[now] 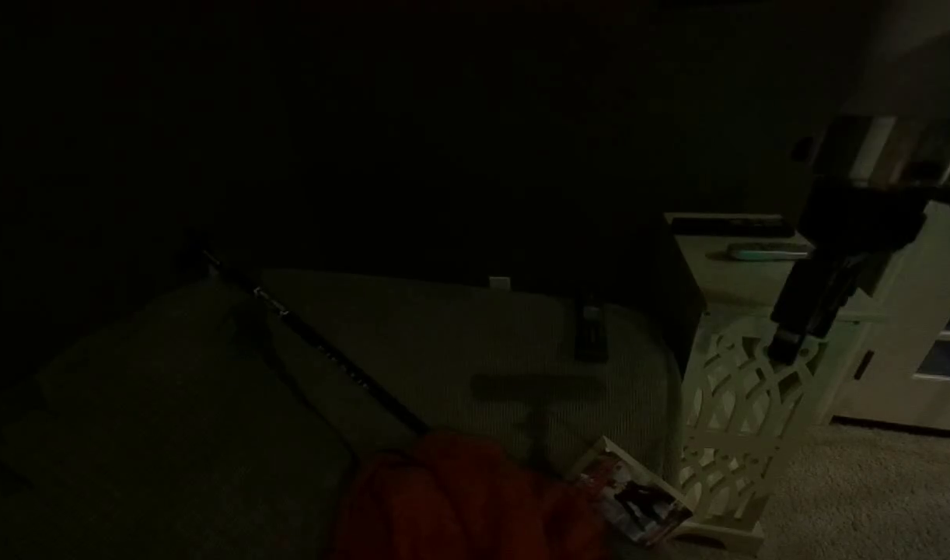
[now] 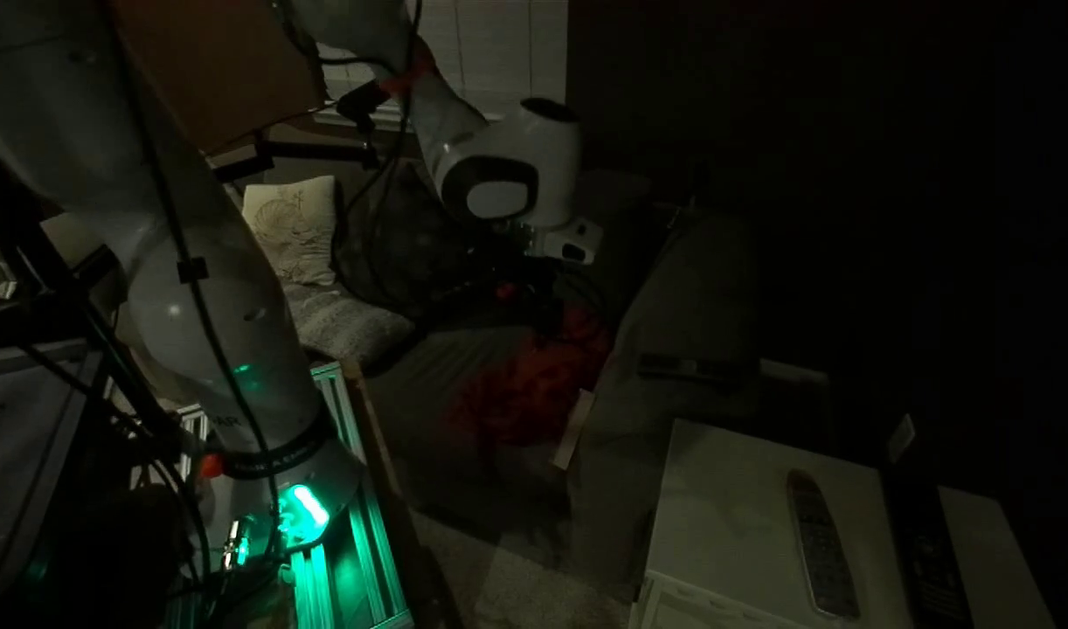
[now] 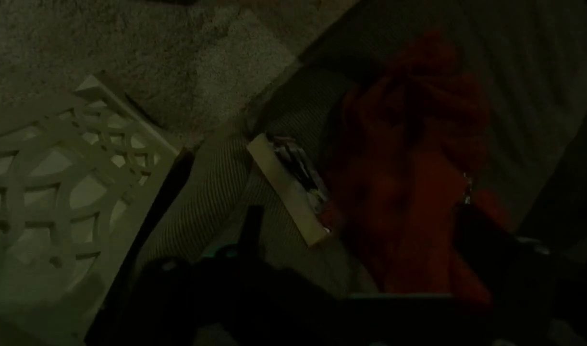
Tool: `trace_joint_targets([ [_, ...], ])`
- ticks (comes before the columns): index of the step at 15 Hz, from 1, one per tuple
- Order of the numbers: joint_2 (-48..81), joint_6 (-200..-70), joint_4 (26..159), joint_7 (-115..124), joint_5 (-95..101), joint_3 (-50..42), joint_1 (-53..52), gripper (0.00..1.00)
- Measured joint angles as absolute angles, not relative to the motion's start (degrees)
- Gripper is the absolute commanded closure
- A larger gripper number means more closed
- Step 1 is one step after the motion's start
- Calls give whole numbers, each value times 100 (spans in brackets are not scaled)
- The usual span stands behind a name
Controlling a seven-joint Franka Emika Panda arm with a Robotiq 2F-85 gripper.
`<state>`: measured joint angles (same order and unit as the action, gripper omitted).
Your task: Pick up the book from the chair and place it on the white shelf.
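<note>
The book has a pale edge and a cover with red and dark patches. It leans tilted between the orange-red cloth and the chair's ribbed armrest; it also shows edge-on and in the wrist view. The white shelf with lattice sides stands beside the armrest; its flat top and lattice panel also show. My gripper is open and empty, its dark fingers wide apart above the book and cloth. It hangs in the air in both exterior views.
Orange-red cloth covers part of the seat beside the book. A dark remote and a pale remote lie on the shelf top. A dark object lies on the armrest. A cushion sits farther back. The scene is very dark.
</note>
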<state>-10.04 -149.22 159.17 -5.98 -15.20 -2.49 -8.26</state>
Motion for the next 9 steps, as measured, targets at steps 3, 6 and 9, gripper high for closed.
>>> trace_joint_targets([
  [3,-175,-14894,15736,-1002,-1932,-321,-793,0],
  [6,147,-14759,15528,-1101,-2008,-301,-766,0],
  [9,156,-14735,15494,-1101,-2004,-272,-740,0],
])
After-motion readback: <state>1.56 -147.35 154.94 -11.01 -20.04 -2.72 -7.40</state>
